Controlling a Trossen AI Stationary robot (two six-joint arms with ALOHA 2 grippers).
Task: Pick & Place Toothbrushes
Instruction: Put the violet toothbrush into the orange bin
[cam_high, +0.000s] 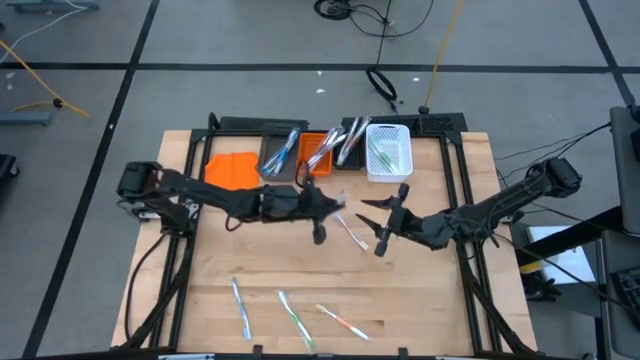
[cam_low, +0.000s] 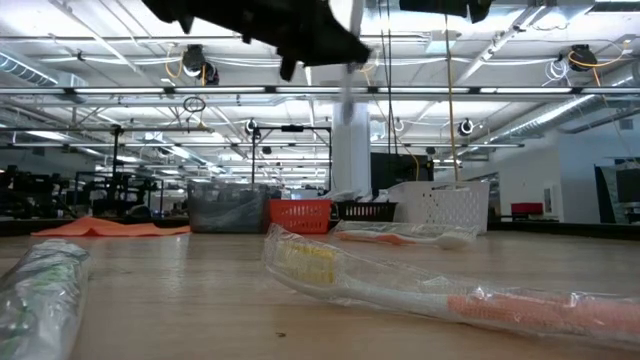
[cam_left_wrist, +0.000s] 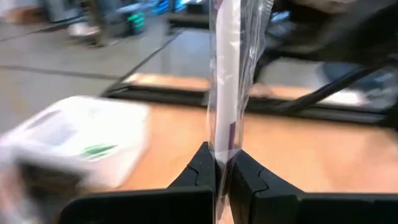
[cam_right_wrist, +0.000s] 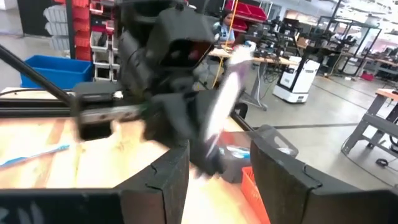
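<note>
Bins (cam_high: 340, 150) were lined along the table's (cam_high: 420, 300) far edge. A wrapped toothbrush (cam_left_wrist: 227, 81) was pinched upright in the left gripper (cam_left_wrist: 222, 171); the right gripper (cam_high: 385, 222) was spread wide, empty.

Two dark robot arms reach over the light wooden worktop (cam_high: 420, 300), the left tool (cam_high: 335, 203) and the right tool (cam_high: 385, 222), one on each.

Four small rectangular bins stand in a row toward 12 o'clock: one grey bin (cam_high: 280, 152), one orange bin (cam_high: 321, 150), one black bin (cam_high: 352, 133) and one white mesh bin (cam_high: 389, 153). One flat orange sheet (cam_high: 232, 168) lies beside them.

Loose wrapped toothbrushes on the worktop number four: three toward 6 o'clock, a blue-accented one (cam_high: 240, 307), a green-accented one (cam_high: 295, 319) and an orange-accented one (cam_high: 342, 322), and one near the centre (cam_high: 352, 234). One more wrapped toothbrush (cam_left_wrist: 227, 81) is pinched in the left tool. The brushes inside the bins overlap too much to count.
</note>
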